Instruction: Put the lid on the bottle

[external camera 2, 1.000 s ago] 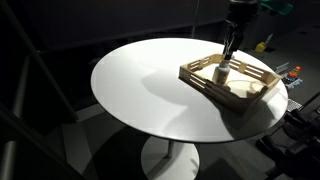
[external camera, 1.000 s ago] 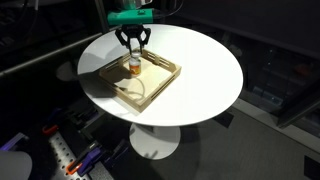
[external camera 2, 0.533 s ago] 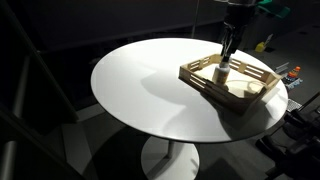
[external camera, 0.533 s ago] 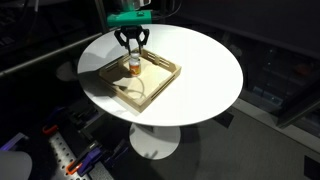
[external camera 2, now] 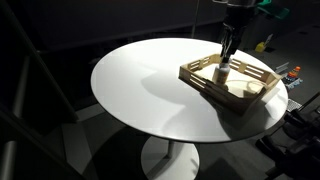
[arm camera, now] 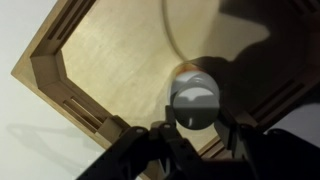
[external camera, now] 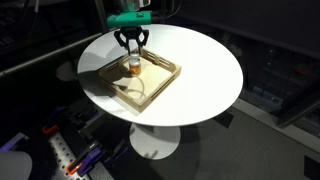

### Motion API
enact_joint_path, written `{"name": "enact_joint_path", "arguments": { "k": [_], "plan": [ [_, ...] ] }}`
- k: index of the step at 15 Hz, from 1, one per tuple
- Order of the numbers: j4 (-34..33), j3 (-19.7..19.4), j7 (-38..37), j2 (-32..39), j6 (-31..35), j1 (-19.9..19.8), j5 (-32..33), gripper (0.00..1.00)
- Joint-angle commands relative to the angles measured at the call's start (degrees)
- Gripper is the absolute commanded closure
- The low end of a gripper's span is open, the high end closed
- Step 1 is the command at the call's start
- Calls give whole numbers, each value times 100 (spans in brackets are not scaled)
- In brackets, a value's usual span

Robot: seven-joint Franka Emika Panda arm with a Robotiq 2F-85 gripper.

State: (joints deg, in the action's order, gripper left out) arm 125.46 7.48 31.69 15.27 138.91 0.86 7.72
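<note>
A small amber bottle (external camera: 131, 68) with a pale top stands upright in a wooden tray (external camera: 160, 80) on the round white table; it also shows as the bottle (external camera 2: 221, 72) in both exterior views. My gripper (external camera: 132, 48) hangs straight above it, fingers pointing down. In the wrist view the gripper (arm camera: 198, 120) is shut on the round white lid (arm camera: 195, 98), one finger on each side. The lid covers the bottle from above, so the bottle's body is only partly visible there. Whether the lid rests on the bottle's neck I cannot tell.
The tray's raised wooden walls (arm camera: 60, 80) surround the bottle on all sides. The tray (external camera 2: 245, 92) sits near the table's edge. The white tabletop (external camera 2: 150, 90) spreads wide beside it. Dark clutter lies on the floor around the pedestal.
</note>
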Motion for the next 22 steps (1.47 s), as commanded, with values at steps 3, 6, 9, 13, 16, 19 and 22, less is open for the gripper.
{"name": "enact_joint_path", "arguments": {
  "k": [3,6,9,13,16,19,22],
  "plan": [
    [-153,35,154,111,-32,-32,-104,81],
    [-157,40,162,141,-14,-37,-111,81],
    [-172,52,182,173,26,-43,-123,81],
    [-181,60,192,188,102,-42,-102,81],
    [-171,68,203,187,162,-44,-98,81],
    [-169,75,215,205,168,-48,-106,81],
    [-179,80,222,243,159,-56,-114,81]
  ]
}}
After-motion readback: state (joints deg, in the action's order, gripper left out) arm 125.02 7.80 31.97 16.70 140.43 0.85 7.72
